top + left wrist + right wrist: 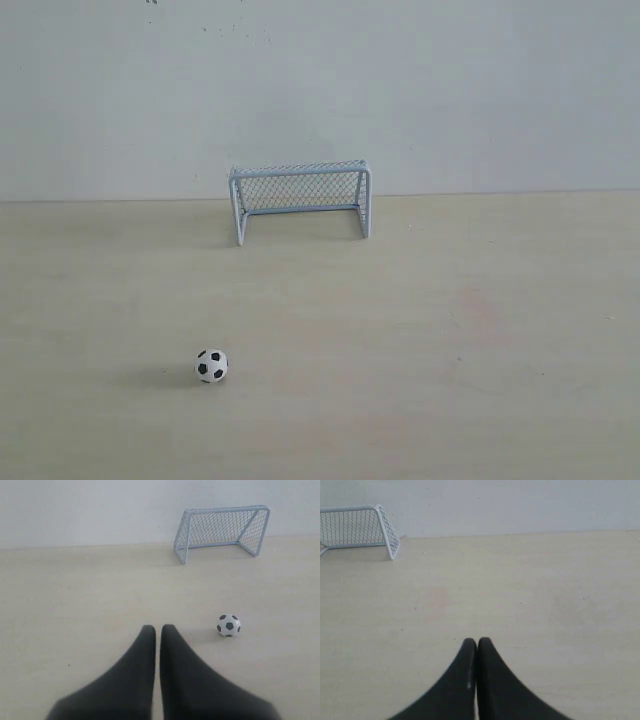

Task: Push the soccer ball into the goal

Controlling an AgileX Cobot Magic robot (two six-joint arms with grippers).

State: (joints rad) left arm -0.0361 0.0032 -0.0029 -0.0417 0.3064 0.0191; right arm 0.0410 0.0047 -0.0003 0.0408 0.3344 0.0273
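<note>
exterior view: goal (300, 188) stands upright on the table (450, 330), back against the wall (400, 90), mouth facing the open surface. ball (211, 365) rests on the table well in front of the goal, outside its mouth and offset beyond its left post. left wrist view: left gripper (158, 628) hangs over the table, jaws clenched to a thin slit, grasping nothing; ball (228, 625) lies well off to the right of the fingertips, not touching, well short of the goal (220, 527). right wrist view: right gripper (477, 641) has its jaws pressed together, empty; only part of the goal (355, 527) shows, well apart from it.
</note>
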